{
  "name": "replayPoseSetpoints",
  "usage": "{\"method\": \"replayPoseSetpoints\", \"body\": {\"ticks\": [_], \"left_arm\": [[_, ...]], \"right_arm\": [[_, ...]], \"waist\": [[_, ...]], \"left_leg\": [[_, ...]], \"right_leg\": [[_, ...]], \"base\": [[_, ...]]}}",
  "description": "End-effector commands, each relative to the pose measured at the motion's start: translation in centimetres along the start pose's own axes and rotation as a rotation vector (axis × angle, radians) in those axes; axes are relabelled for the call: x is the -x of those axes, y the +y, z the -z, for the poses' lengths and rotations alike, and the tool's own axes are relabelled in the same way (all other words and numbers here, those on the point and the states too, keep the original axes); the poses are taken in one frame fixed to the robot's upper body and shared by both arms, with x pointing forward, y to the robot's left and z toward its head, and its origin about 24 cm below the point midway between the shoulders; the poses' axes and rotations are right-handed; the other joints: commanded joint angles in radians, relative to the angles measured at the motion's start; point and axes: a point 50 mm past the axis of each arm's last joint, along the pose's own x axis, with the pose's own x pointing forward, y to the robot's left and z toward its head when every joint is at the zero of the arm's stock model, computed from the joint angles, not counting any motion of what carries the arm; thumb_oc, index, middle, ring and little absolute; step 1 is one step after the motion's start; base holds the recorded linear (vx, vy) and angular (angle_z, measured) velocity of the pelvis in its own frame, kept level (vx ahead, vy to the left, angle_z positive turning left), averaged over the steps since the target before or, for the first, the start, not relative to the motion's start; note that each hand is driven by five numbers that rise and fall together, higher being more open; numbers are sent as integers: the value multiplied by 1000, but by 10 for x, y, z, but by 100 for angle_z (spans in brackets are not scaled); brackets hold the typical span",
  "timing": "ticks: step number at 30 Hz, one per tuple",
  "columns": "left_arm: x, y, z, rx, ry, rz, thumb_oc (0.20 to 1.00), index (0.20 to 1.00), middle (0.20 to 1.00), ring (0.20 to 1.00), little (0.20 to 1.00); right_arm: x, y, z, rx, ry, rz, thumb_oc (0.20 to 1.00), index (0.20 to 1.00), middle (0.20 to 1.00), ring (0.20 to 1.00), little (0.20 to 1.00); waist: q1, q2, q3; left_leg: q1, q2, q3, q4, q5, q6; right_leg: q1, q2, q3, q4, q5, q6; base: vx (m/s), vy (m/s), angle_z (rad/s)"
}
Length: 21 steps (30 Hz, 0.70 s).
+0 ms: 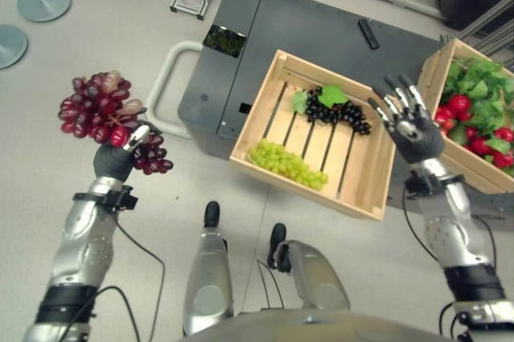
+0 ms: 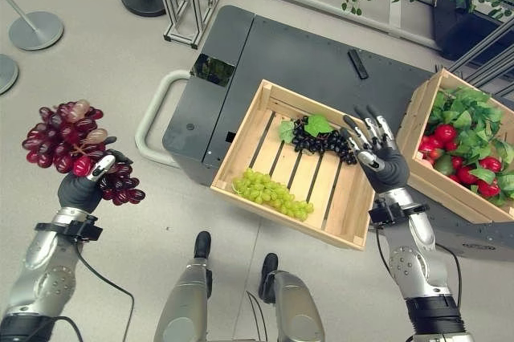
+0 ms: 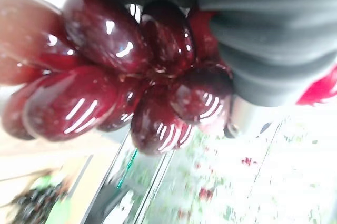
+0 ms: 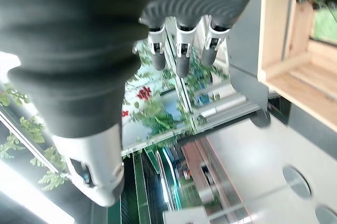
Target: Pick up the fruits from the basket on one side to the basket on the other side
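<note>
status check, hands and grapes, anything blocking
Left hand shut on red grapes, raised over the floor. Right hand open, empty, above crate edge. Green grapes and black grapes in crate. Nothing blocking.

The left hand (image 1: 115, 159) is partly hidden by the red grape bunch (image 1: 103, 114), its fingers buried among the berries; right of the slatted crate (image 2: 299, 167), the second crate (image 1: 474, 113) is cut off by the picture's edge; leaves cover much of its red fruit (image 2: 446, 133).
</note>
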Motion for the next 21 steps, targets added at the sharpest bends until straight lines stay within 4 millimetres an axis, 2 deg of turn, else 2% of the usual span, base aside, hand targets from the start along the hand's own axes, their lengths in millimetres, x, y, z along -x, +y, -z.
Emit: {"method": "replayPoseSetpoints", "body": {"ticks": [1,7,8,9,10,12,13,14,15,16,17,18,19,20,21], "left_arm": [[-2,4,-24,-113,-155,-38,200,200,200,200,200],[11,14,-10,-155,-130,-176,200,200,200,200,200],[11,13,-9,-162,-132,-180,200,200,200,200,200],[10,12,-8,-180,-136,-195,200,200,200,200,200],[8,10,-6,-215,-135,-204,200,200,200,200,200],[7,9,-4,-222,-140,-212,200,200,200,200,200],[6,8,-1,-210,-134,-218,200,200,200,200,200],[5,8,7,-209,-107,-234,200,200,200,200,200],[5,8,10,-216,-97,-232,200,200,200,200,200],[5,8,10,-216,-97,-232,200,200,200,200,200],[5,7,15,-199,-83,-240,200,200,200,200,200],[5,7,15,-199,-83,-240,200,200,200,200,200],[4,9,20,-192,-68,-262,200,200,200,200,200],[3,9,21,-192,-68,-261,200,200,200,200,200],[1,7,20,-185,-75,-265,200,200,200,200,200]], "right_arm": [[-6,1,-15,71,-105,-1,1000,1000,1000,1000,1000],[-12,6,-18,118,-111,-22,1000,1000,1000,1000,1000],[-13,7,-19,123,-114,-26,1000,1000,1000,1000,1000],[-16,8,-21,141,-122,-35,1000,1000,1000,1000,1000],[-18,8,-28,204,-133,-37,1000,1000,1000,1000,1000],[-19,8,-33,231,-151,-36,1000,1000,1000,1000,1000],[-19,7,-36,240,-160,-30,1000,1000,1000,1000,1000],[-18,6,-39,285,-161,-20,1000,1000,1000,1000,1000],[-17,6,-41,308,-164,-17,1000,1000,1000,1000,1000],[-17,6,-41,309,-163,-17,1000,1000,1000,1000,1000],[-13,4,-41,312,-168,7,1000,1000,1000,1000,1000],[-13,4,-41,313,-168,7,1000,1000,1000,1000,1000],[-9,2,-40,318,-172,29,1000,1000,1000,1000,1000],[-8,2,-41,319,-172,29,1000,1000,1000,1000,1000],[-5,0,-41,310,-178,50,1000,1000,1000,1000,1000]], "waist": [[-10,8,-58],[13,10,-44],[18,10,-38],[28,17,-30],[43,30,-28],[46,35,-27],[37,35,-29],[17,24,-31],[5,23,-34],[6,24,-33],[-15,32,-44],[-15,33,-43],[-37,51,-52],[-39,53,-51],[-54,59,-55]], "left_leg": [[23,3,7,89,-97,16],[27,25,-11,95,-82,0],[22,27,-16,89,-67,-6],[14,37,-32,56,-27,-24],[11,40,-60,-26,39,-49],[5,34,-66,-48,60,-51],[3,26,-47,-40,47,-35],[12,28,56,41,-33,8],[25,36,110,87,-79,19],[23,38,110,94,-83,19],[78,50,203,147,-154,33],[80,51,202,149,-156,33],[150,60,251,173,-222,29],[152,60,249,173,-224,29],[183,70,291,180,-232,30]], "right_leg": [[0,-44,3,-12,73,87],[12,-25,-19,-8,58,65],[14,-18,-25,-18,58,61],[13,-9,-47,-38,57,55],[8,-5,-86,-46,42,50],[2,-12,-104,-48,44,44],[-3,-24,-124,-63,56,42],[-9,-58,-164,-76,65,37],[-10,-68,-185,-89,67,33],[-10,-67,-184,-89,66,33],[-9,-76,-233,-115,73,26],[-7,-75,-234,-115,73,26],[-3,-78,-265,-115,56,31],[0,-77,-267,-115,55,32],[-7,-86,-295,-117,66,30]], "base": [[-15,-40,2],[-48,-108,2],[-141,-173,9],[-172,-173,15],[-141,-126,30],[-96,-78,74],[-196,-128,89],[-239,-129,100],[-181,-111,112],[-157,-100,119],[-87,-58,76],[-89,-104,95],[6,-43,97],[-54,-65,139],[-83,-9,119]]}}
